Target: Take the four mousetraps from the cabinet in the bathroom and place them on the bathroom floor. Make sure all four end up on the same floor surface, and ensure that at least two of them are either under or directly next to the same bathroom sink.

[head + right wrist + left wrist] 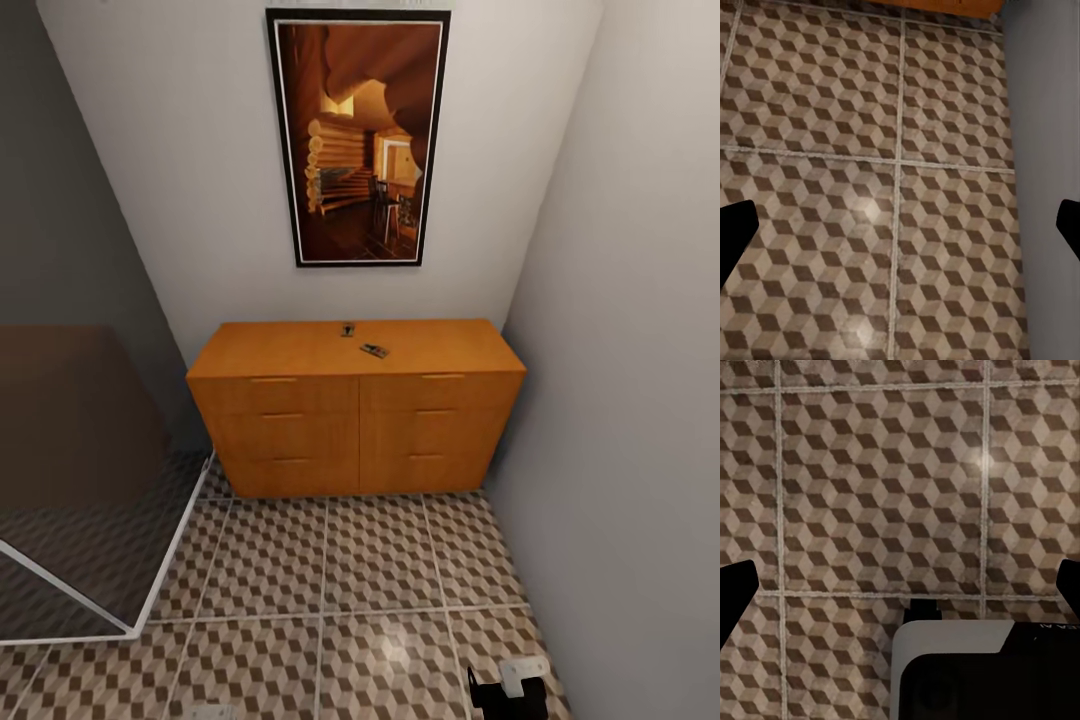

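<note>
Two small flat brown wooden mousetraps (374, 350) were seen at frame centre on the orange-brown wooden cabinet (300, 350). Judged light, rigid; edge grip advised. Both grippers' jaws were spread, empty.

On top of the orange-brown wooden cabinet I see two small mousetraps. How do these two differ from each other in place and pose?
The back small dark mousetrap lies nearer the wall; the front small brown mousetrap lies nearer the cabinet's front edge and more to the right. The back one points roughly toward the wall; the front one lies slantwise. Both rest flat on the orange-brown wooden cabinet, apart from each other.
</note>
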